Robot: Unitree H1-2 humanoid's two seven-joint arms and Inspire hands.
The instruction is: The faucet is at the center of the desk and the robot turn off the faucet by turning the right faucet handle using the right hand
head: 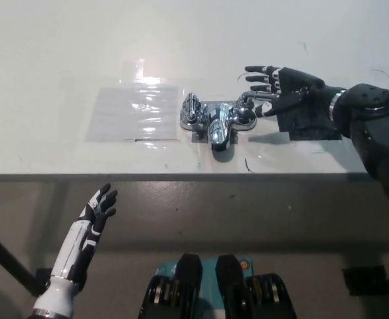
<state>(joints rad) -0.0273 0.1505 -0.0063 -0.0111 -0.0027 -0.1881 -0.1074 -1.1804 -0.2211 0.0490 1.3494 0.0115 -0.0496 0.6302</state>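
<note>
Shiny faucet (214, 121) is sitting on the desk (62, 60); right hand (282, 90), fingers apart, is reaching its handle (249, 101); left hand (99, 207) is hanging open

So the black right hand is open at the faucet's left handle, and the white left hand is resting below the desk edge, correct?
Not quite. In the head view the black right hand is open at the faucet's right handle, not the left handle, which nothing is near. The rest holds: the white left hand rests open below the desk edge.
</note>
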